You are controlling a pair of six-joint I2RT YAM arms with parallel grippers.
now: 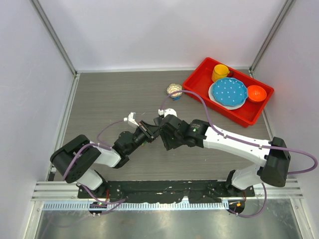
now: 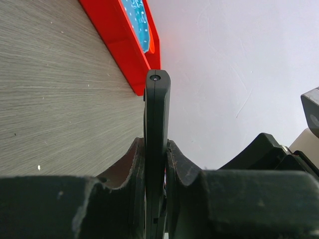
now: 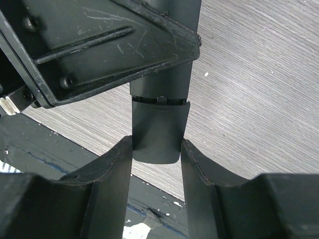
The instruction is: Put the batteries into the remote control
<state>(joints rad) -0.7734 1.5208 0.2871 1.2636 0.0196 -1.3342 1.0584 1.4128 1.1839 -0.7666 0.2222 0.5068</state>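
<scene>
The remote control (image 2: 157, 114), a slim black bar, is seen edge-on standing up between the fingers of my left gripper (image 2: 155, 145), which is shut on it. A thin sliver of red and blue shows between the bar and the right finger. My right gripper (image 3: 156, 144) is closed on the remote's (image 3: 159, 130) rounded end, with both fingers touching its sides. In the top view the two grippers (image 1: 145, 129) (image 1: 160, 124) meet nose to nose over the middle of the table. A small pale clump with some blue (image 1: 174, 90) lies behind them; I cannot tell whether it is the batteries.
A red tray (image 1: 199, 82) at the back right holds a blue dotted plate (image 1: 228, 93), a yellow cup (image 1: 219, 72) and an orange bowl (image 1: 256, 92). Its corner (image 2: 119, 40) shows in the left wrist view. White walls enclose the grey table (image 1: 109, 94).
</scene>
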